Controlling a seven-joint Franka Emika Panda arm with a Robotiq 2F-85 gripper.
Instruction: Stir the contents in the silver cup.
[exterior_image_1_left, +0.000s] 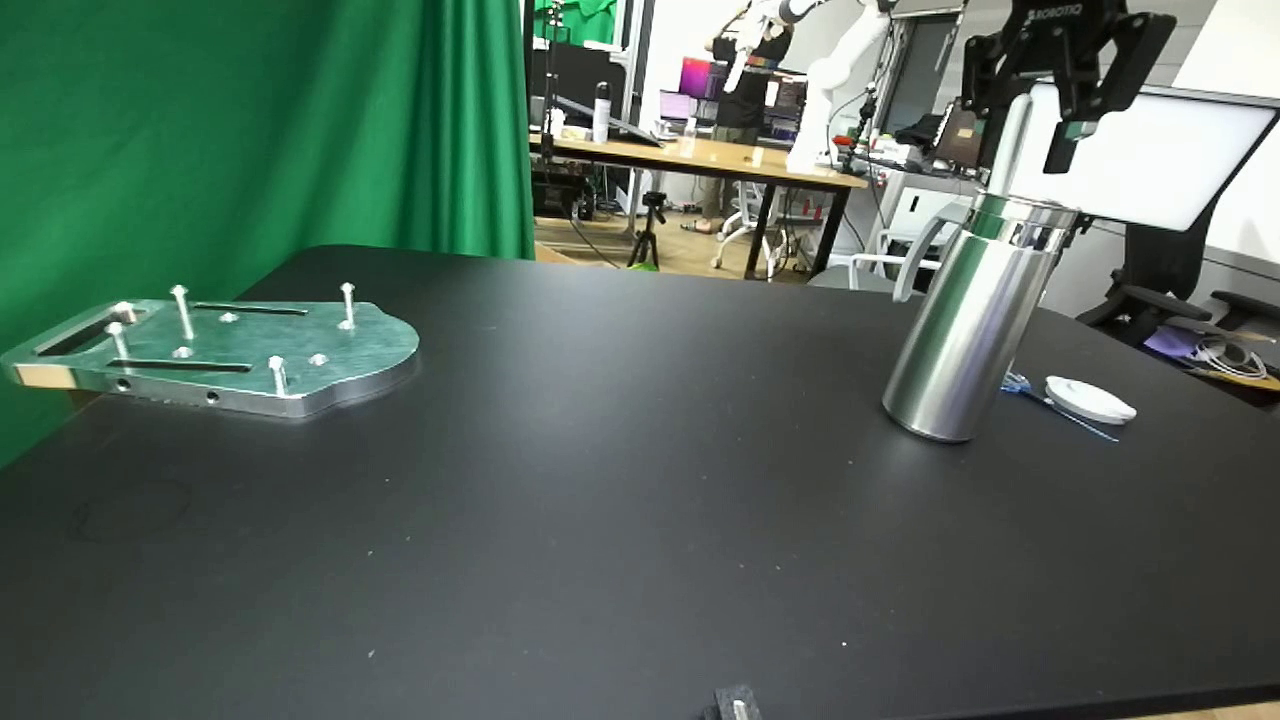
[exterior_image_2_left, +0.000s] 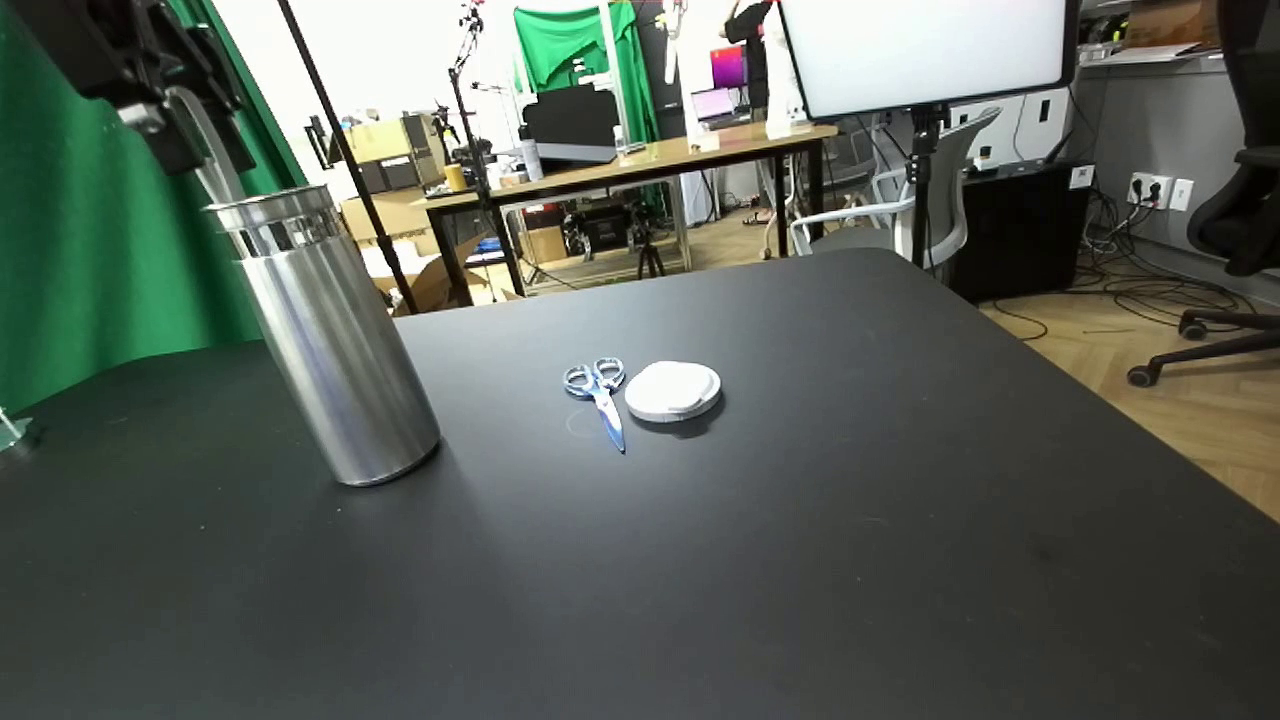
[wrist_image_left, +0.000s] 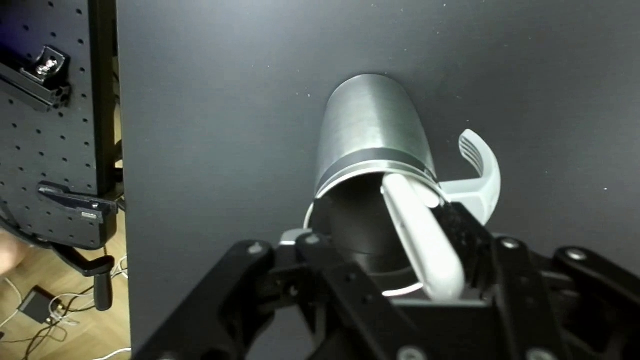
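Jaws apart around white handle (wrist_image_left: 424, 239) in silver cup (exterior_image_1_left: 978, 330)

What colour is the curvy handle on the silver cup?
Light grey. The cup's handle shows best in the wrist view.

The silver cup (exterior_image_1_left: 960, 335) has that brushed-grey grain with a mirror-shiny collar (exterior_image_1_left: 1020, 228), plus a pale grey handle (wrist_image_left: 489, 183). Stick (wrist_image_left: 425, 242) is white, gripper (exterior_image_1_left: 1027, 148) mostly black, tabletop (exterior_image_1_left: 600, 500) black too. Curtain (exterior_image_1_left: 270, 120) upper left in both exterior views: loud green. Scissors (exterior_image_2_left: 604, 400) have blue loops.
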